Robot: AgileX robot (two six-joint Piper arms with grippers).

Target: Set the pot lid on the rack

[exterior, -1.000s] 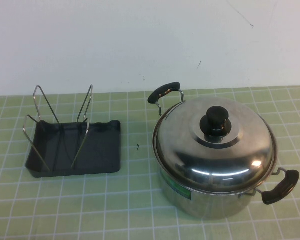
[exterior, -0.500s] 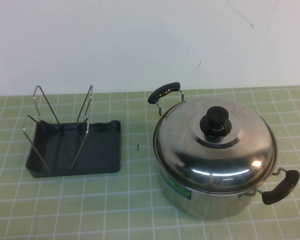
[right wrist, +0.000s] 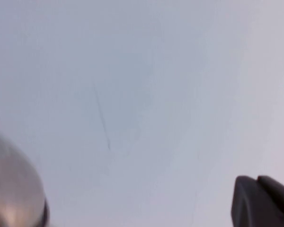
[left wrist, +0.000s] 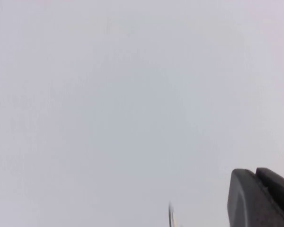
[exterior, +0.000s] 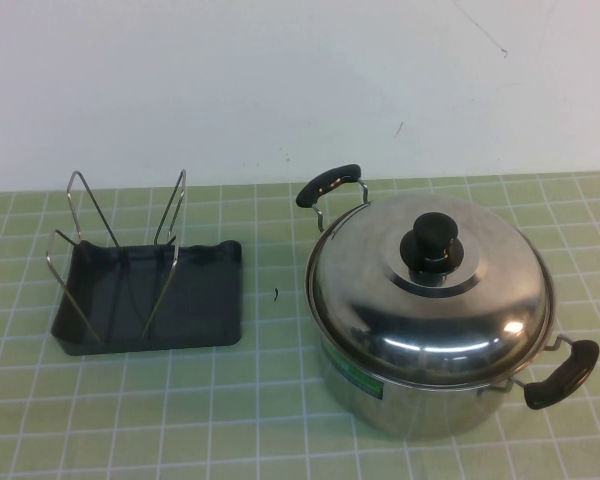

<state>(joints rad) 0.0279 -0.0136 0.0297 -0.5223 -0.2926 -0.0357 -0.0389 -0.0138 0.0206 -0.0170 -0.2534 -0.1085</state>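
Resting on the pot (exterior: 420,395) at the desk's (exterior: 270,420) 4 o'clock, the lid (exterior: 430,295) lies flat, knob (exterior: 435,238) up; round, no long axis. Rack (exterior: 150,295) at 9 o'clock. Risk judged: polished dome slipping if gripped off the knob. Left tool (left wrist: 262,198) and right tool (right wrist: 262,201) barely glimpsed in wrist views; spread cannot be told.

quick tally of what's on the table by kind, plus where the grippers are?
Pot lid: 1, on the pot
Pot: 1
Rack: 1
Total: 3
Left gripper and right gripper: only a dark edge in each wrist view facing the wall; neither in the high view.
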